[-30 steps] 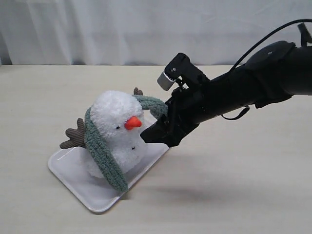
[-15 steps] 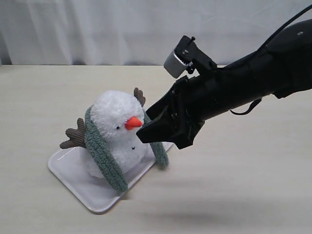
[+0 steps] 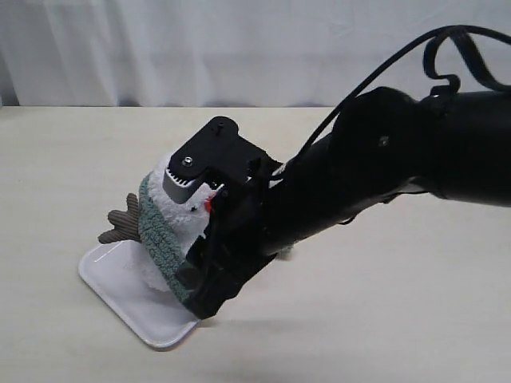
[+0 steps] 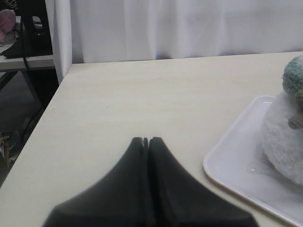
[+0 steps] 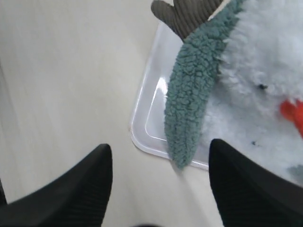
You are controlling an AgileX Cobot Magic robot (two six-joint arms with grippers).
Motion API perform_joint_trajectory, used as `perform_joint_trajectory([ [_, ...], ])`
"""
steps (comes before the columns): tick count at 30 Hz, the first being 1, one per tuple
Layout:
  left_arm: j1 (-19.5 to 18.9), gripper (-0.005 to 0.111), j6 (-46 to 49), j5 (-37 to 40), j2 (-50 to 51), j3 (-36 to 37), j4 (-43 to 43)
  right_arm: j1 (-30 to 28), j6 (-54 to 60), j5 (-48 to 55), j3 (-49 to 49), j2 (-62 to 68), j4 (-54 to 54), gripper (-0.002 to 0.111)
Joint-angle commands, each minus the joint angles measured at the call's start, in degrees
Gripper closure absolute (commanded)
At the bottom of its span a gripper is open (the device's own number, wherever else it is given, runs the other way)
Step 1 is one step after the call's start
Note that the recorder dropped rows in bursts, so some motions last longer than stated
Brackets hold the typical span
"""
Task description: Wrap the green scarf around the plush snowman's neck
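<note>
Out on the left, the left fingers [image 4: 135, 179] are clenched on nothing over the tabletop [image 4: 123, 94]; the white tray [image 3: 112, 275] carries the plush snowman [image 5: 255, 61]; the green scarf [image 5: 189, 99] runs down beside its head, its end at the tray's rim; the right fingers [image 5: 85, 189] are about half open, either side of that end, not touching.

plush snowman [image 5: 255, 61]: fluffy white, sat on the white tray [image 3: 120, 287]. orange nose [image 5: 291, 112] and small black dots showed on its front. one brown corduroy twig arm [image 3: 120, 223] stuck out beyond the tray's edge. mostly hidden in the exterior view.

green scarf [image 5: 189, 109]: fuzzy sage-green strip, draped down the snowman's side next to the twig arm. its rounded tip reached the tray's rim.
</note>
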State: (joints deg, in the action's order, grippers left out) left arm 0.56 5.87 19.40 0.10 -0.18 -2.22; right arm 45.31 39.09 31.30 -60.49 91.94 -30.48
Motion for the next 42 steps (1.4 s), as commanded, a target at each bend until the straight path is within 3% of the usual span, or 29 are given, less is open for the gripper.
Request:
perform_joint_trajectory([
  [1, 0.2, 0.107, 0.1, -0.8, -0.1, 0.2, 0.0, 4.4, -8.2, -5.3, 0.3, 2.4, 1.8, 0.052],
  [6, 0.2, 0.107, 0.1, -0.8, -0.1, 0.2, 0.0, 8.0, -10.4, -14.2, 0.3, 7.4, 1.8, 0.052],
  [16, 0.2, 0.107, 0.1, -0.8, -0.1, 0.2, 0.0, 8.2, -13.0, -27.0, 0.3, 14.3, 1.8, 0.052],
  [30, 0.2, 0.107, 0.1, -0.8, -0.1, 0.2, 0.0, 8.0, -13.0, -23.4, 0.3, 14.4, 4.6, 0.052],
  [42, 0.2, 0.107, 0.1, -0.9, -0.1, 0.2, 0.1, 7.8, -13.0, -14.8, 0.3, 14.4, 11.9, 0.065],
])
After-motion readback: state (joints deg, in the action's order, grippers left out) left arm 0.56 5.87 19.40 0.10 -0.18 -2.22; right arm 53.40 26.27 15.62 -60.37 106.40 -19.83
